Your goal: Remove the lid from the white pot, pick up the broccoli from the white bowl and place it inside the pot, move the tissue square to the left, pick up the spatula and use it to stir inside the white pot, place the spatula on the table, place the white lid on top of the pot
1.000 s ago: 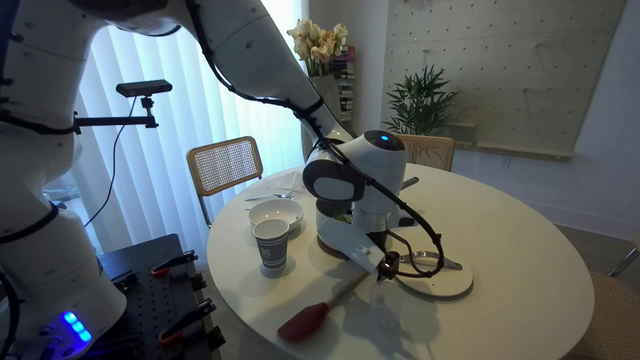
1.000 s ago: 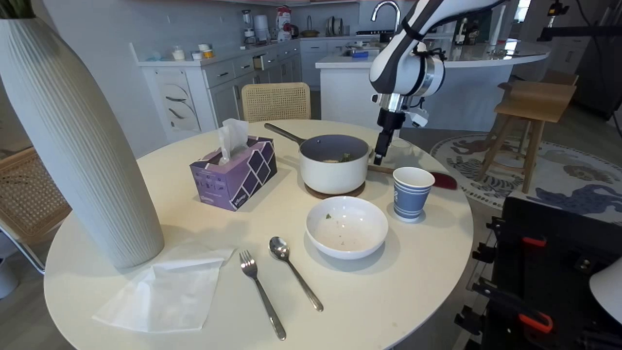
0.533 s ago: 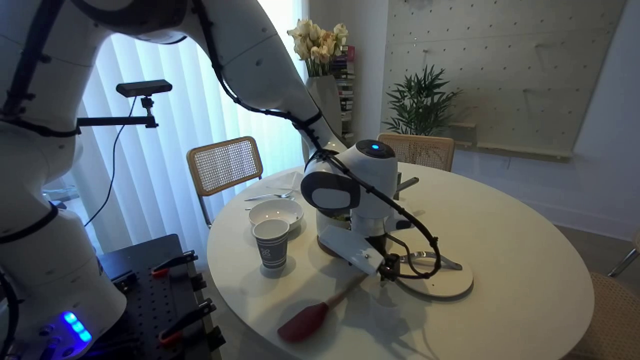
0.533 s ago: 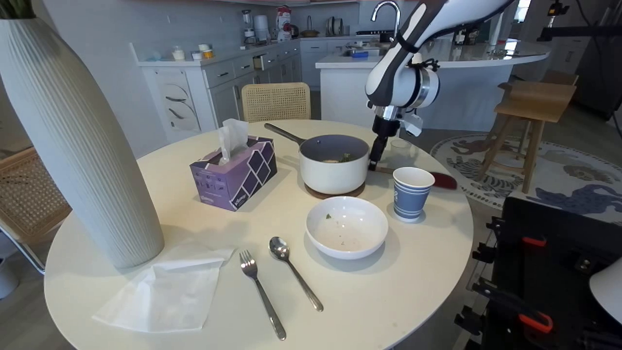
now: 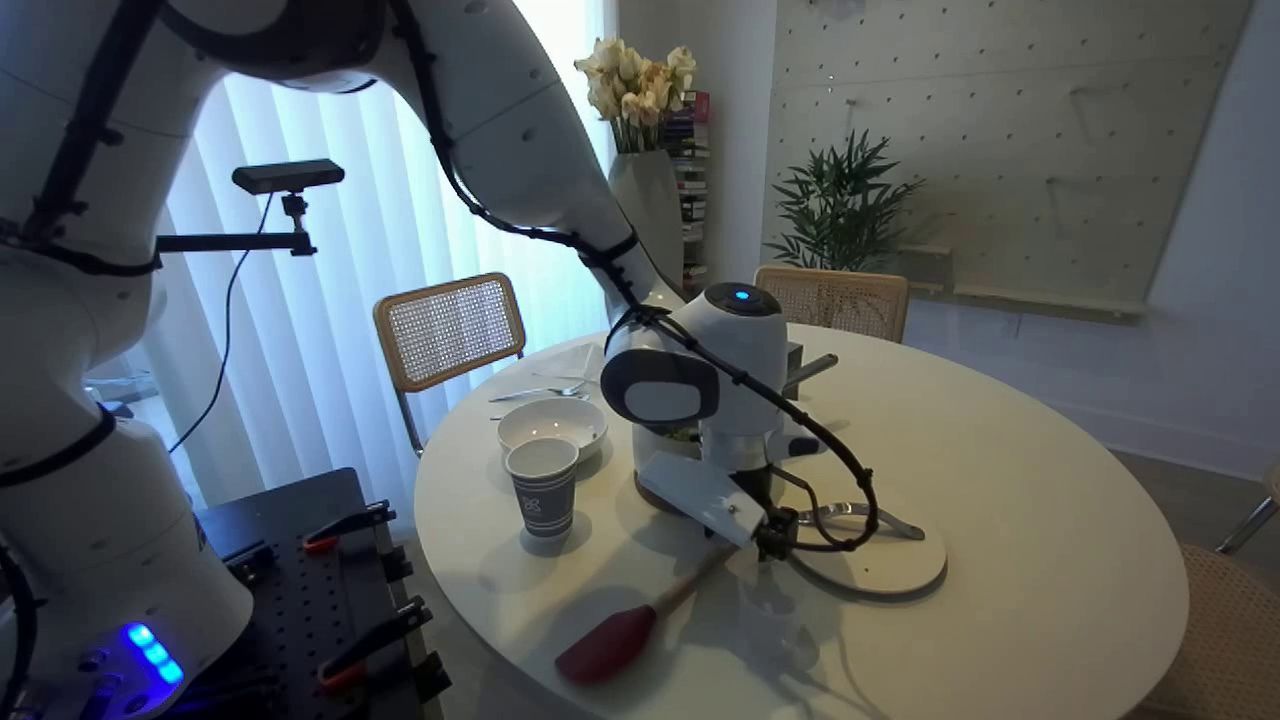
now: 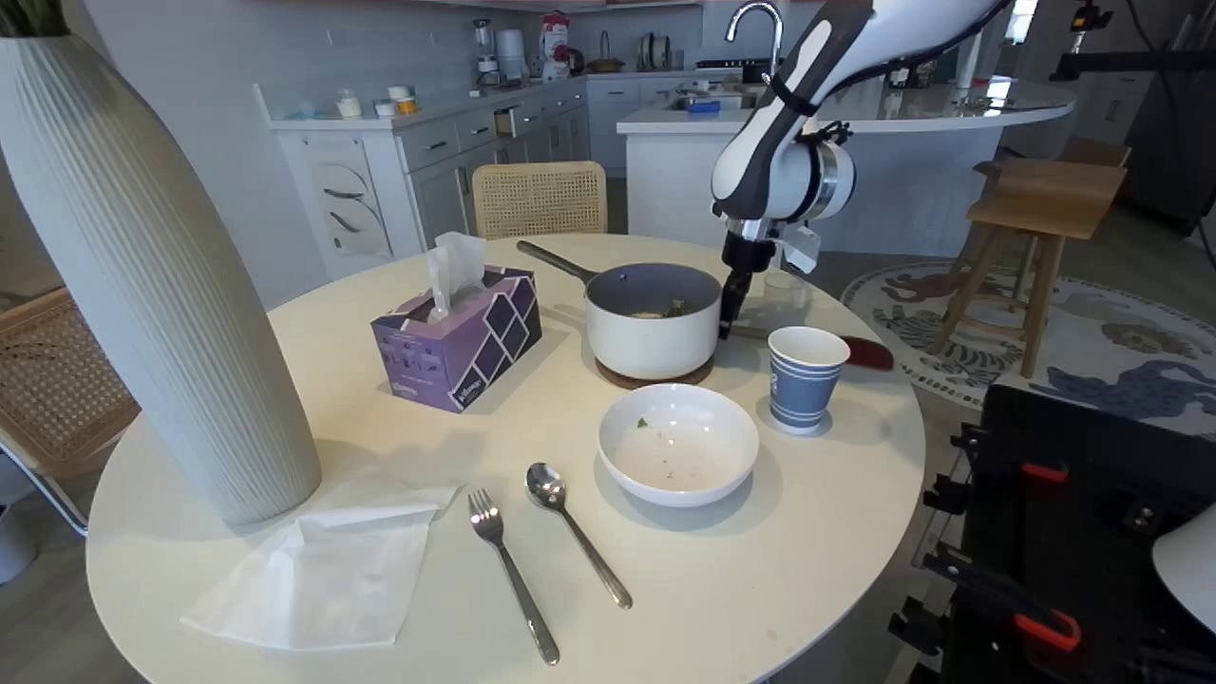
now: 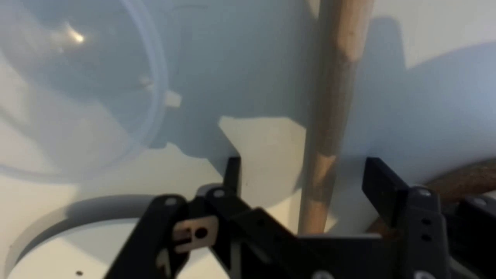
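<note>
Gripper (image 7: 304, 172) stood spread beside pot (image 6: 651, 342), spatula (image 7: 334, 112) lying between fingers (image 7: 381, 190). Wrist view cropped spatula and lid (image 7: 77, 248); arm (image 5: 745, 360) partly hid pot in an exterior view.

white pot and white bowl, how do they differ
The white pot is deep and straight-sided; the white bowl is shallow and flared.
The pot has a long grey handle; the bowl shows none.
The pot is grey inside; the bowl is white inside.
The pot stands on a brown disc; the bowl sits directly on the table.
Both are round, white outside and uncovered.
</note>
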